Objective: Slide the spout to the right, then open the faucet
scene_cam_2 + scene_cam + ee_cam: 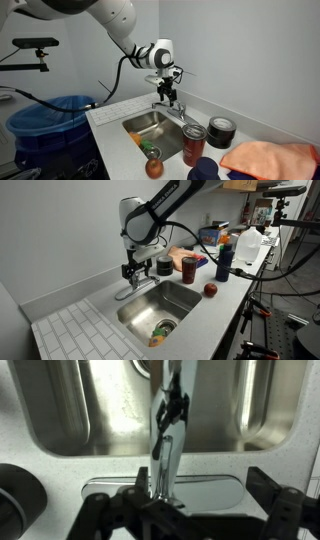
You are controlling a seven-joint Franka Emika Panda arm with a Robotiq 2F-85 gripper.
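The counter (70, 330) is white, and at its near left end it carries a grid of small squares like tiles; the sink (150, 302) is dull silver steel; the spout (168, 450) is bright chrome with dark reflections; the jaws are black; the arm (140, 220) is white with black joints; the apple (210, 290) is red; the can (189, 269) is dark red; the bottle (224, 258) on the right is dark blue; the cloth (270, 158) is orange; the tape roll (220, 130) is black; the bin (45, 120) is blue; the scraps (160, 332) in the sink are yellow and green.
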